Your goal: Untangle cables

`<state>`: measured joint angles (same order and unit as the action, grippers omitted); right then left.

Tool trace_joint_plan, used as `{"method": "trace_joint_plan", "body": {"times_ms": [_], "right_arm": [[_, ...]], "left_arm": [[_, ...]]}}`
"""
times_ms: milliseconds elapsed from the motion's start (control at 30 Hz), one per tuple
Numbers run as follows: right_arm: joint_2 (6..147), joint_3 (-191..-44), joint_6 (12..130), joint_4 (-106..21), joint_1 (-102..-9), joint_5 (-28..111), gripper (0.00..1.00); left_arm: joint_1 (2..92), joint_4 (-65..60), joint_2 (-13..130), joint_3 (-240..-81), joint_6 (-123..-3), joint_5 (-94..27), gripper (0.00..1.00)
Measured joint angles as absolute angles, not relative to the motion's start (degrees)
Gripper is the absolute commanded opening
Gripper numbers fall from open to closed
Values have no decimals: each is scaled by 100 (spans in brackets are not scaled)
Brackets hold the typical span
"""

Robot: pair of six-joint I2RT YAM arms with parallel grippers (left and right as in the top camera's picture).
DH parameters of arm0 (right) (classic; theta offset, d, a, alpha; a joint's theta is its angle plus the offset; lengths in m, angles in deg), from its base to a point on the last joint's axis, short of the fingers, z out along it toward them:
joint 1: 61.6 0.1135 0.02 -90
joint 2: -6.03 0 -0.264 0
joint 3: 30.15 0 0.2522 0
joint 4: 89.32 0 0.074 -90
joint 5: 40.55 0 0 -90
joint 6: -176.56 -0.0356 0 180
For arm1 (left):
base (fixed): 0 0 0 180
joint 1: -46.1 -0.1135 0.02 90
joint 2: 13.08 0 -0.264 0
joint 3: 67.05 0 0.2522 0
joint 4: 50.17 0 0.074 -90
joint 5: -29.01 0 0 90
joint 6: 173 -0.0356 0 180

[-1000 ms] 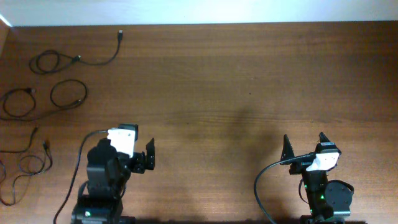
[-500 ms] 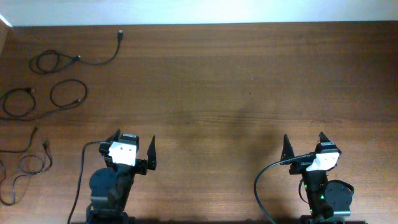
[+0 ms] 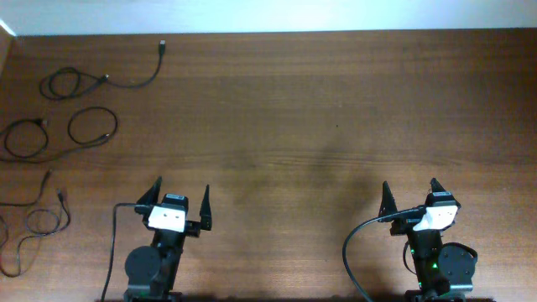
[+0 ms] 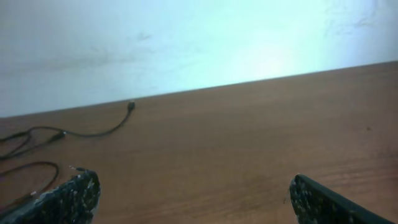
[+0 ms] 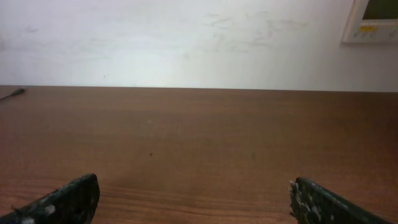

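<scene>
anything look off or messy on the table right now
Nothing stands out. The cables lie in loose loops at the table's left side, nothing spilled or visibly damaged. The left end effector and right end effector sit open and empty at the near edge.

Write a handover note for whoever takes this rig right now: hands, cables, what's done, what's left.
Left hand: open, empty, at the near edge of the table.
Right hand: open, empty, also at the near edge.
Cables: far left of the table, in three runs with loose loops; neither hand touches them.
Done: from overhead the runs look apart from one another.
Left: check the loops, mainly the nearest run, which the frame edge partly cuts off.
</scene>
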<state>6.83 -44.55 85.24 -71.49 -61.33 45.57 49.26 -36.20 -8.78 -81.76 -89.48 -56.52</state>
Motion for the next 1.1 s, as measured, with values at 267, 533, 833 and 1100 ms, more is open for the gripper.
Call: {"method": "trace_joint_plan", "body": {"times_ms": [267, 533, 833, 1100], "right_arm": [[683, -4455, 8526, -7149, -6133, 4557, 98], [683, -4455, 8528, -7149, -6133, 4557, 98], [683, -4455, 8526, -7149, -6133, 4557, 98], [683, -4455, 8526, -7149, -6133, 4557, 98]], "left_arm": [[4834, -3198, -1213, -8176, -8948, -5698, 99], [4817, -3190, -1210, -8176, -8948, -5739, 99], [4817, -3185, -1143, -8176, -8948, -5836, 99], [4817, -3172, -1215, -8176, -8784, -5997, 99]]}}
